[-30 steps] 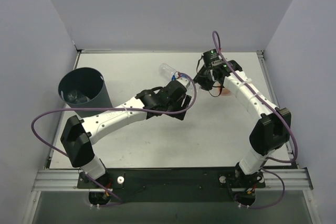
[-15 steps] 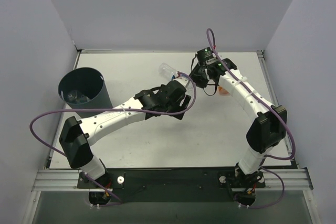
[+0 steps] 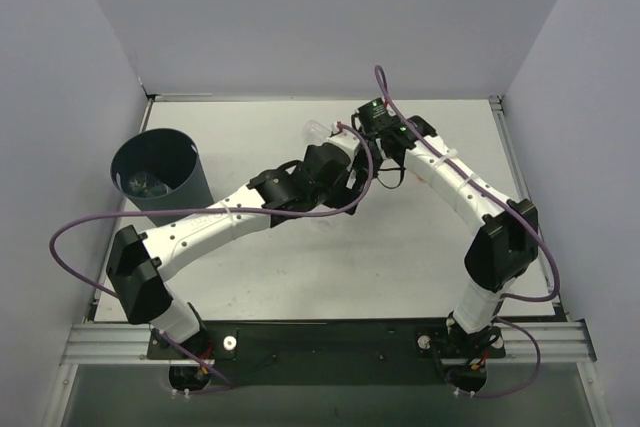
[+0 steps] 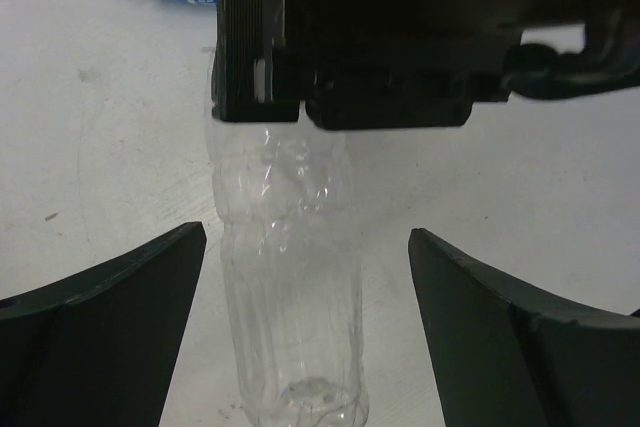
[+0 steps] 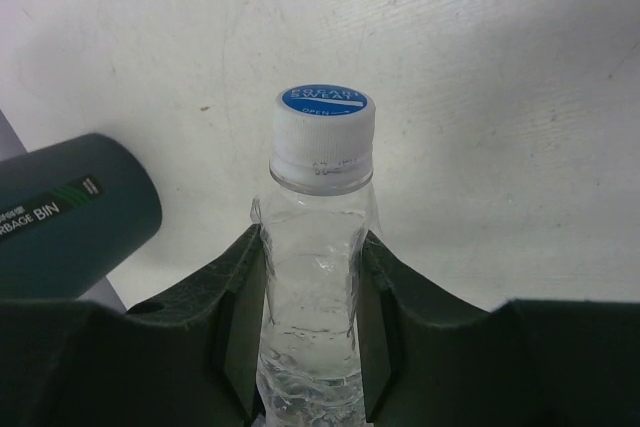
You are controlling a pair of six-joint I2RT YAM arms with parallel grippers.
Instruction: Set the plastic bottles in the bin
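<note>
right tool pinching clear bottle below cap; left tool wide open, straddling its base. looks like handoff, bin sits on left side

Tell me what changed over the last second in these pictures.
The right arm swung left across the table until the right gripper came up close to the left gripper. The right gripper is now shut on the clear plastic bottle with the white cap, and the left gripper is open. The left arm rose slightly. The dark round bin stayed where it was.
</note>
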